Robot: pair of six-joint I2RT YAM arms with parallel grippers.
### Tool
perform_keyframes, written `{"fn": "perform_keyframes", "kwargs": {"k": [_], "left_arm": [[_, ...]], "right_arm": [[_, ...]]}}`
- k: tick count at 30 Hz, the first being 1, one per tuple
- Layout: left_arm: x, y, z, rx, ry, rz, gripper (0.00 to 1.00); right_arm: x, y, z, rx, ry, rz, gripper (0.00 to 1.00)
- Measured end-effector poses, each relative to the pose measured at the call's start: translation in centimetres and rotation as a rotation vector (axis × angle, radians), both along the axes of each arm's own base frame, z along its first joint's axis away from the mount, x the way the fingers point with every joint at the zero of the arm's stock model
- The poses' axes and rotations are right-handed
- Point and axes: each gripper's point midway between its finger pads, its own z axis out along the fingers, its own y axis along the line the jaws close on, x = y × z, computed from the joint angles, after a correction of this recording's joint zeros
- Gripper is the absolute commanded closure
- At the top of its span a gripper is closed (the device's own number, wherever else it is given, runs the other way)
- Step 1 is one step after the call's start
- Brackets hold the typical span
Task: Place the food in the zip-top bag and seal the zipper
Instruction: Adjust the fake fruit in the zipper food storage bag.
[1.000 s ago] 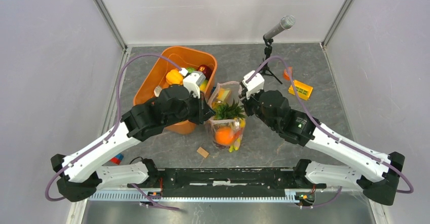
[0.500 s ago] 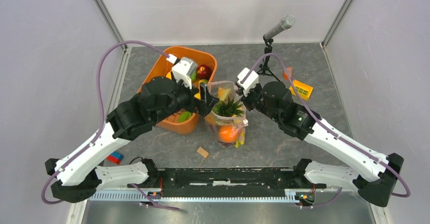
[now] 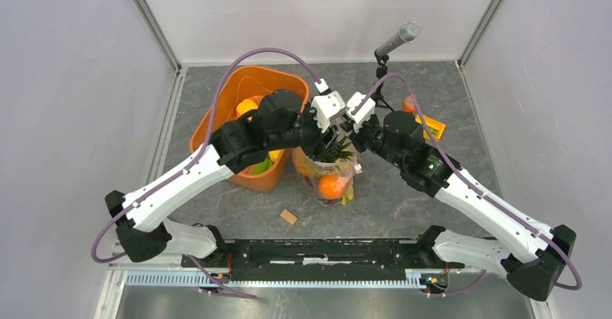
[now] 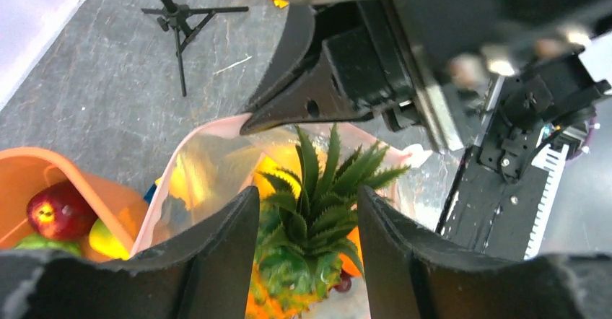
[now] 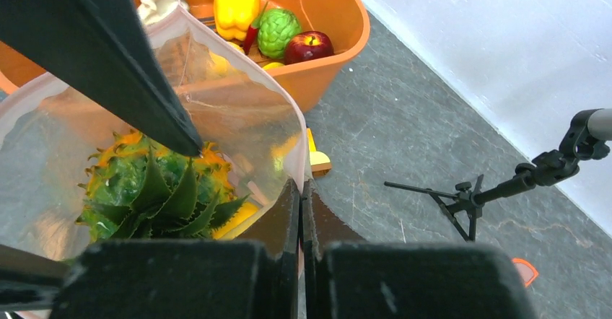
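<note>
The clear zip-top bag [image 3: 328,173] stands upright beside the tub, mouth up. A pineapple [image 4: 317,189] fills its top, green crown poking out, and an orange [image 3: 331,186] lies lower down. My right gripper [image 5: 300,183] is shut on the pink zipper strip [image 5: 292,128] at the bag's right rim. My left gripper [image 4: 307,193] hangs over the mouth, its fingers apart on either side of the pineapple's crown [image 5: 155,182]. More food lies in the orange tub [image 5: 339,37]: a yellow pepper [image 5: 236,3], a green piece [image 5: 278,30] and a red apple [image 5: 309,46].
The orange tub [image 3: 216,117] touches the bag's left side. A microphone on a small tripod [image 3: 395,41] stands behind the bag. A yellow block [image 3: 431,124] lies at the right rear, a wooden block [image 3: 289,217] in front of the bag. Grey walls close in both sides.
My left gripper let go of the bag's left edge, opened, and swung right to hang over the bag's mouth around the pineapple crown. The right gripper kept its hold on the rim.
</note>
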Motion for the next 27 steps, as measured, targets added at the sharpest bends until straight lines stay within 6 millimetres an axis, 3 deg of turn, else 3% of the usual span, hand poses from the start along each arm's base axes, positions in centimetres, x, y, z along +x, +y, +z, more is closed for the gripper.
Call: {"fn": "perform_keyframes", "kwargs": {"k": [9,18,27], "left_arm": [[1.6,-1.7,-3.0,0.068,0.004,-0.019,0.5],[2.7,-2.8,-4.6,0.058,0.007,-0.007,0.54],[2.3,-3.1,-5.2,0.051,0.029,-0.027,0.56]], "right_arm": [[0.3,-1.4,-0.1,0.061,0.038,-0.023,1.0],[0.5,-2.3,-1.8,0.07,0.113,-0.051,1.0],[0.0,-2.3,-2.6,0.099,0.185,-0.063,1.0]]}}
